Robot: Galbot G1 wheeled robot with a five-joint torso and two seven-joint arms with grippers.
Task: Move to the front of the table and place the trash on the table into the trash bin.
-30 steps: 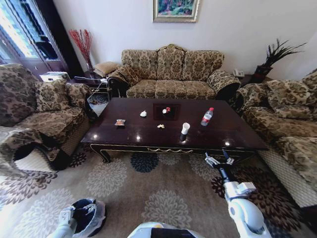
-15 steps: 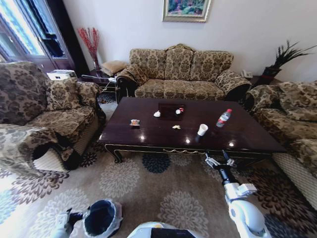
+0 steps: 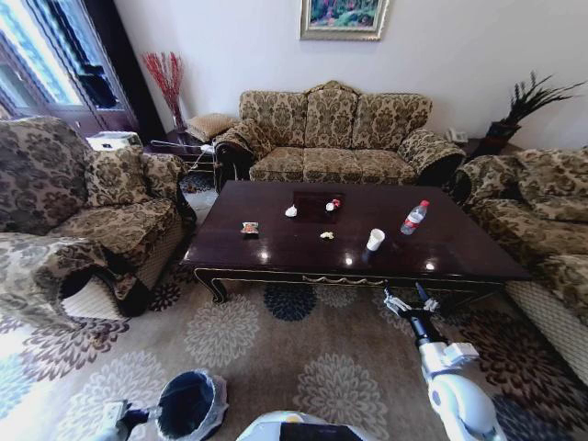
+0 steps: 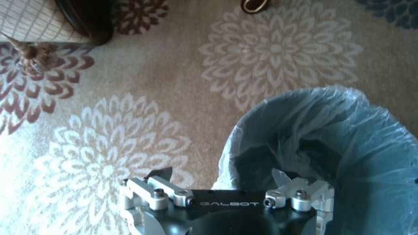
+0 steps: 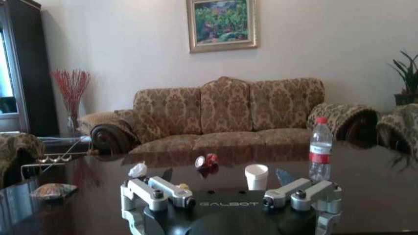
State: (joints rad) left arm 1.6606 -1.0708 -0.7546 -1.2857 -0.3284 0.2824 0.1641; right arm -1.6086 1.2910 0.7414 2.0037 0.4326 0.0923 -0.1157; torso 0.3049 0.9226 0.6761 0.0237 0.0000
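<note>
Glossy dark wood table (image 3: 441, 253) carries a white paper cup (image 3: 375, 240); both "GALBOT"-marked grippers, left (image 4: 225, 183) and right (image 3: 410, 299), spread wide, empty

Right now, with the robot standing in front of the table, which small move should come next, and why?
Probably lower the open left gripper onto the trash bin's rim to grip it. The right gripper hangs just short of the table's front edge, holding nothing. The left gripper is open around the rim of the trash bin, low on the robot's left.
</note>
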